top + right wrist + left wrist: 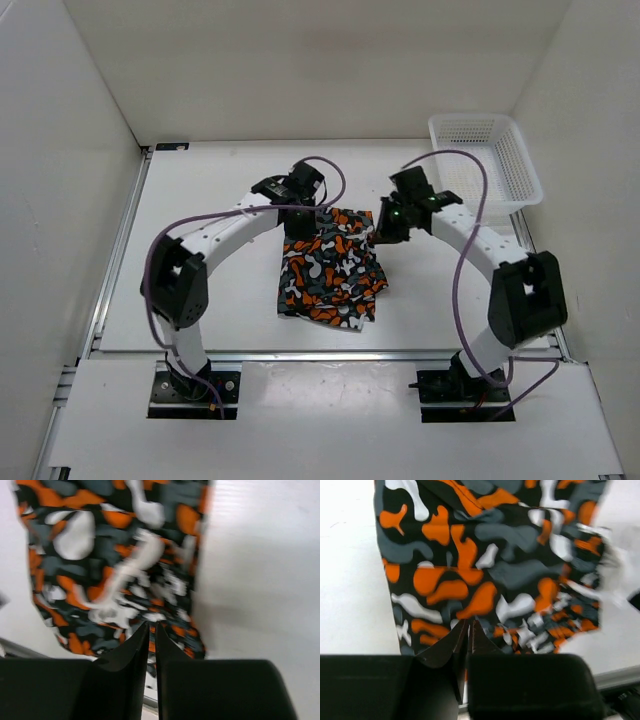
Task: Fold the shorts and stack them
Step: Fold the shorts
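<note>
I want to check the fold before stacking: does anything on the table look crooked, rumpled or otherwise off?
Only the shorts: they lie skewed, their near edge slanting, and the fabric along their right side in the top view is puckered. Nothing looks torn or spilled, and the basket stands upright.

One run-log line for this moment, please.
left gripper: shut, empty, above orange-black-grey-white camouflage fabric shorts | right gripper: shut, empty, above shorts' right side | shorts on white table

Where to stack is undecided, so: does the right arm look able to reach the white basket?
Probably yes. The white basket sits upright at the far right corner, with only bare table between it and the right gripper, which is above the shorts.
</note>
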